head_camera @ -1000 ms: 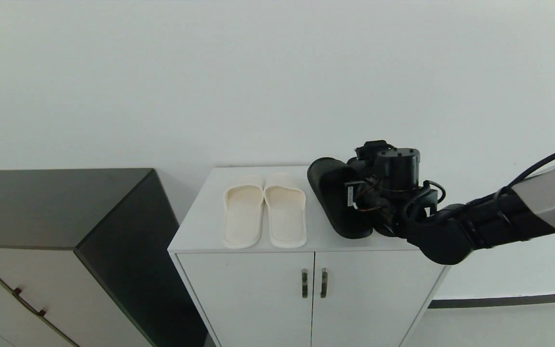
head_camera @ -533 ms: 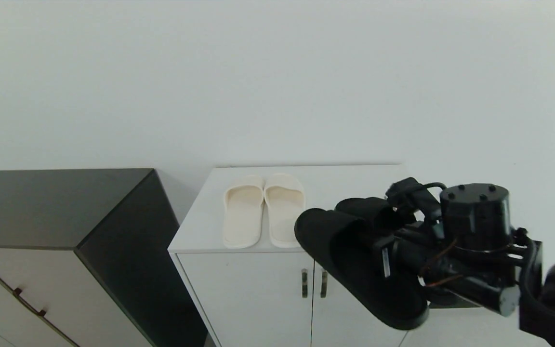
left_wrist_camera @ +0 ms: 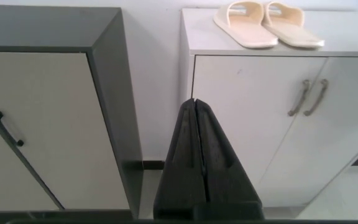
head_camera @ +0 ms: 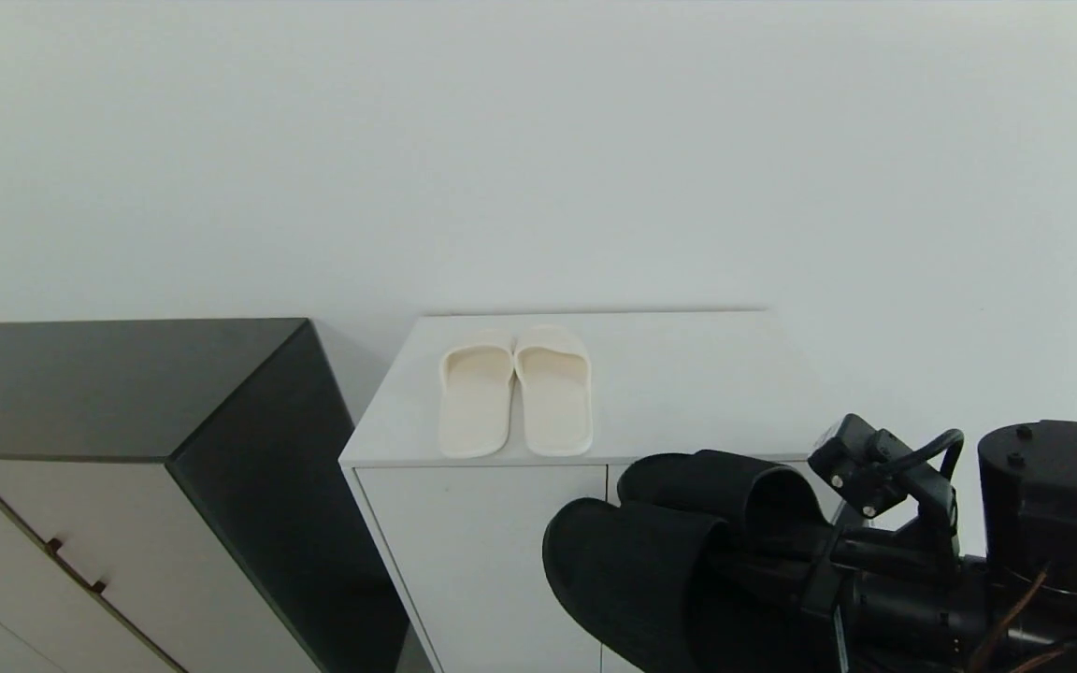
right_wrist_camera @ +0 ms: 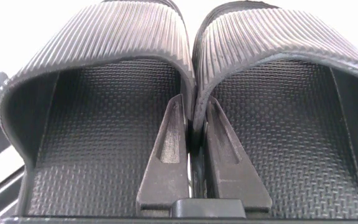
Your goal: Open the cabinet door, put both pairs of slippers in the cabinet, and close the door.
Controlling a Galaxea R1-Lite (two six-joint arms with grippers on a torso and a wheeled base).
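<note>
Where the black slippers (head_camera: 679, 551) are: in the air, side by side, in front of the right door of the white cabinet (head_camera: 688, 374) and off its top.
Right gripper (right_wrist_camera: 193, 109): one finger inside each black slipper, pinching their two touching inner walls together.
Left gripper (left_wrist_camera: 194, 106): fingers pressed together with nothing between them, held apart from the cabinets and about level with their tops.
White cabinet: both doors closed, door handles (left_wrist_camera: 309, 98) side by side.
Cream slippers (head_camera: 515, 388): a pair lying flat and touching on the cabinet top, toward its left side.
Dark cabinet (head_camera: 108, 383): just beside the white one, on the robot's left.
</note>
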